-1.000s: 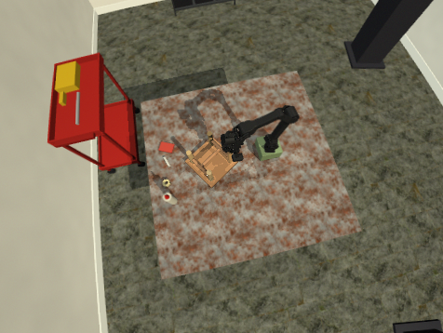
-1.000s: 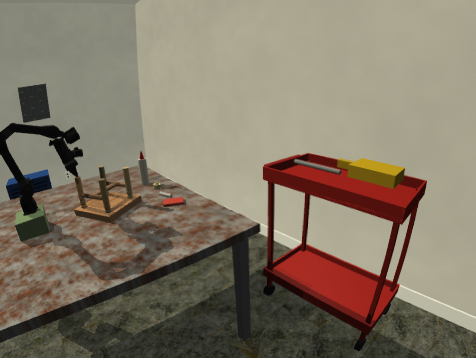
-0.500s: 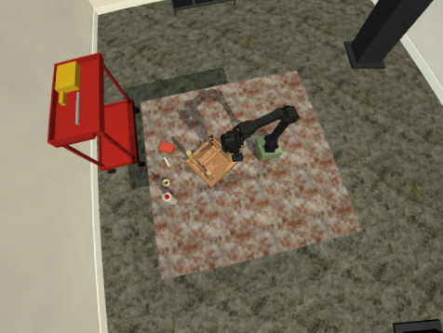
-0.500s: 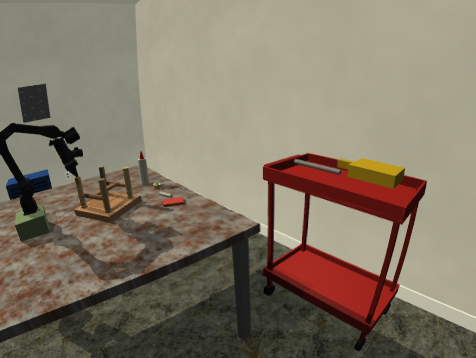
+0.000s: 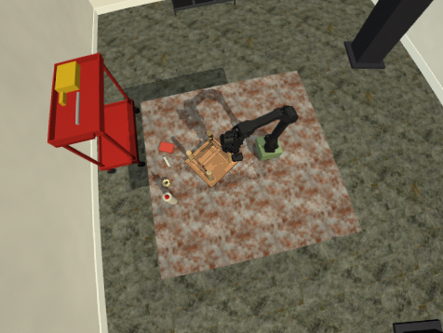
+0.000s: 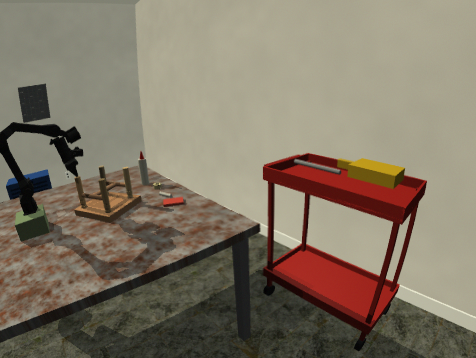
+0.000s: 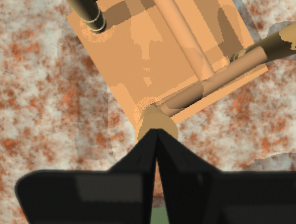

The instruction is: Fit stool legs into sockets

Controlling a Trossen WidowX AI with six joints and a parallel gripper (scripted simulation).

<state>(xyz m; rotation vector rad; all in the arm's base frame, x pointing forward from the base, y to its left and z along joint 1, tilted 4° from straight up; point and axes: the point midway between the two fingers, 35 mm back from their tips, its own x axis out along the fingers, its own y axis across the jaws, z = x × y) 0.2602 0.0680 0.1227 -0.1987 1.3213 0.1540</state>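
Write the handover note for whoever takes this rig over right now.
Gripper: jaws shut on nothing, right at the top of the leg nearest the arm's base; whether they touch it, I can't tell.
Stool seat: upside down on the table, looks flat.
Done: all four legs stand up from the seat, one near each corner.
Unconfirmed: whether every shoulder is fully down.
Left: check the shoulders, press any that sit proud, then move arm and hand clear of the stool.

A red cart (image 5: pixel 100 99) (image 6: pixel 270 225) beside the table (image 5: pixel 298 195) (image 6: pixel 200 235).
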